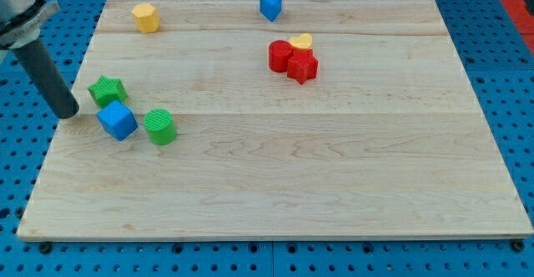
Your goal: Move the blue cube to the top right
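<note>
The blue cube [117,120] sits on the wooden board [275,185] at the view's left. A green star block [107,90] lies just above it, touching or nearly so. A green cylinder [159,127] lies just to its right. My tip [67,113] is at the board's left edge, a short way left of the blue cube and the green star, apart from both.
A yellow hexagon block [145,17] is at the top left. A blue triangular block [269,5] is at the top middle. A red cylinder [280,56], a red star [303,67] and a yellow heart block [301,42] cluster right of centre.
</note>
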You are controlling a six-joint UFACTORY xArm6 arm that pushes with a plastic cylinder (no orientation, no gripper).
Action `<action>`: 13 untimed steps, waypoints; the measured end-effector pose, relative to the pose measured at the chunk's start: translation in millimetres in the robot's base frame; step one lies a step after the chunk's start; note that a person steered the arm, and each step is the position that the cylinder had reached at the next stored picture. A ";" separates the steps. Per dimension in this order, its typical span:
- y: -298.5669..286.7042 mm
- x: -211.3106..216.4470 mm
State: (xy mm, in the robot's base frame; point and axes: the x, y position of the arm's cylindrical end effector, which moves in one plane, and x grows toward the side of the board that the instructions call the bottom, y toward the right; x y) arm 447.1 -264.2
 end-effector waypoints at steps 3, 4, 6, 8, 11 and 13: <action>141.4 38.9; 121.5 -6.1; 184.5 -42.1; 147.2 -79.2; 358.6 -19.5; 417.3 -27.6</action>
State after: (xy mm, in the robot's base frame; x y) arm 419.5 153.1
